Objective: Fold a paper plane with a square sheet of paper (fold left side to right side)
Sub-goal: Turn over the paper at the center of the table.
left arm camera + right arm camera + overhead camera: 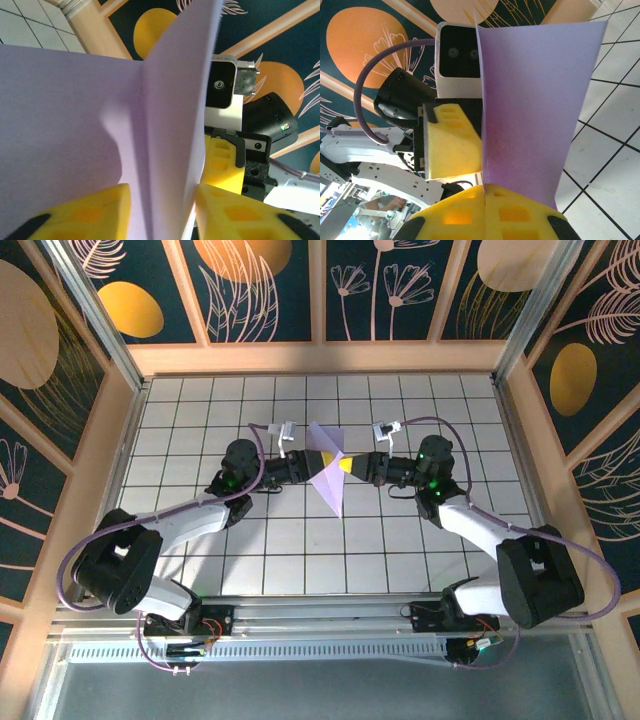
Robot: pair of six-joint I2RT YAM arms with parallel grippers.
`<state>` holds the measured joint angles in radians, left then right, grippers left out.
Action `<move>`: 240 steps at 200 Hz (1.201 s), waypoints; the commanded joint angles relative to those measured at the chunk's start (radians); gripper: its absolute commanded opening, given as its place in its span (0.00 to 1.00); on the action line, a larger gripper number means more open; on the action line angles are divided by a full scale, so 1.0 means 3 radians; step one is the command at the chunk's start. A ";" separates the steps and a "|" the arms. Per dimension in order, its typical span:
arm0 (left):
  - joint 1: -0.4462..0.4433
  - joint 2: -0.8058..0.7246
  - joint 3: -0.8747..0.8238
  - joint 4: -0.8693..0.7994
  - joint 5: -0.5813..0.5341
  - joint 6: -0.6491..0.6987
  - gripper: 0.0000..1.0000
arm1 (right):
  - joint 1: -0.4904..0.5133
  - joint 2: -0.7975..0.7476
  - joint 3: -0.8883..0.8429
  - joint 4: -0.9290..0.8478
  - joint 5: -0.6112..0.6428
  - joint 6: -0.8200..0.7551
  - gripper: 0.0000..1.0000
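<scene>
The lavender sheet of paper (328,480), folded into a pointed, paper plane shape, is held up above the tiled table between both grippers, its tip toward the near side. My right gripper (352,466) comes from the right. Its yellow pads are pressed together (484,200) with the paper's edge (530,110) pinched in the seam. My left gripper (305,462) comes from the left. Its jaws (162,215) stand apart on either side of the paper's raised fold (170,125). The right pad (235,210) lies against one flap.
White tiled tabletop (200,540) with wooden walls around it (320,357). Across the paper, each wrist view has the other gripper's yellow pad, the left one (452,140) and the right one (220,160). Both arms stretch in from the near corners.
</scene>
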<state>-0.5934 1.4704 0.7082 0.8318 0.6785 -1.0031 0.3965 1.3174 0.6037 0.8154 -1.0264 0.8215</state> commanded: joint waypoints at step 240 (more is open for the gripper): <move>-0.0220 0.0168 0.0348 0.0640 -0.0206 -0.0318 0.01 | 0.0325 -0.0727 -0.0623 0.0197 0.0232 -0.0342 0.59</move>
<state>-0.6533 1.5131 0.7818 0.9684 0.6125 -1.0885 0.4892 1.0859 0.3725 0.7902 -0.9321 0.7219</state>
